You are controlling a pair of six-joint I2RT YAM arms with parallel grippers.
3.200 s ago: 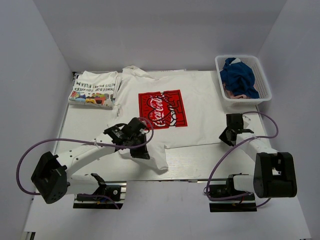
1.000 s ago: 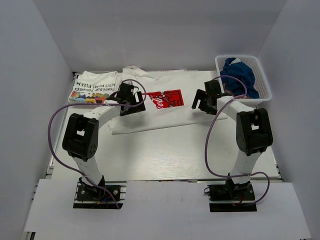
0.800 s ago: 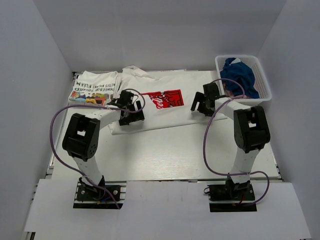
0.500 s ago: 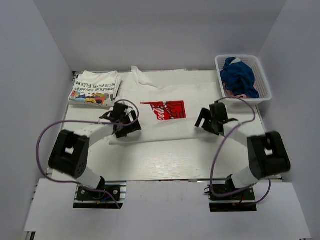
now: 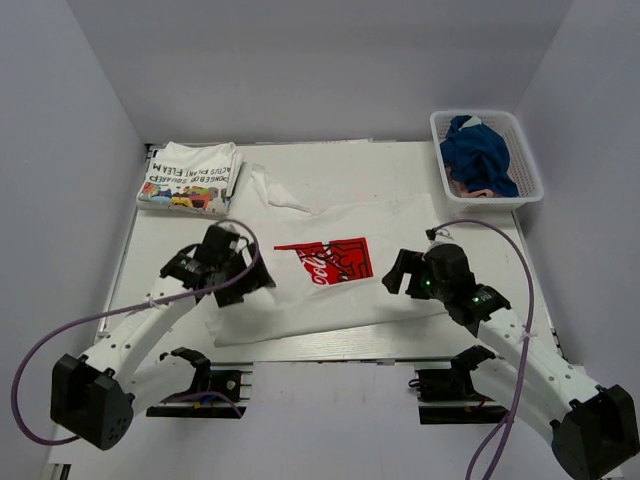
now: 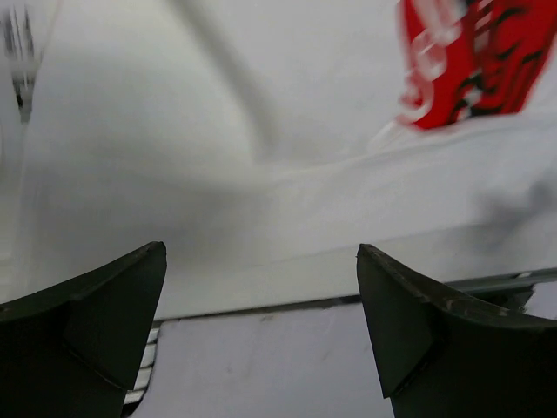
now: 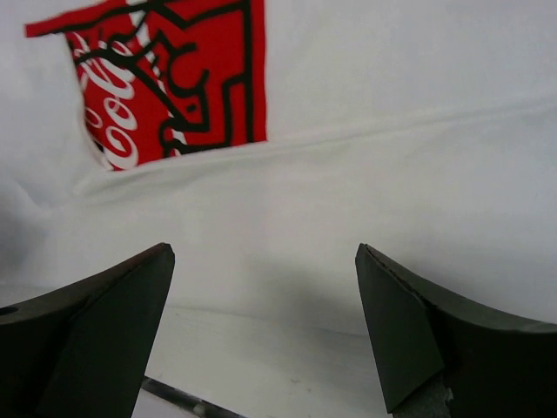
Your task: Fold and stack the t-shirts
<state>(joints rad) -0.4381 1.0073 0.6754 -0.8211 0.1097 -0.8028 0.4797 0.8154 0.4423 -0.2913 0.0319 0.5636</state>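
here | left gripper and right gripper both spread wide, empty, over partly folded red-print tee | lettered tee folded at far left

Left hand, right hand; both agape

Spread tee mid table, folded tee back left, basket back right

light: bright, even | shadows: soft | left wrist view: motion-blurred | hands: dark, in sharp focus
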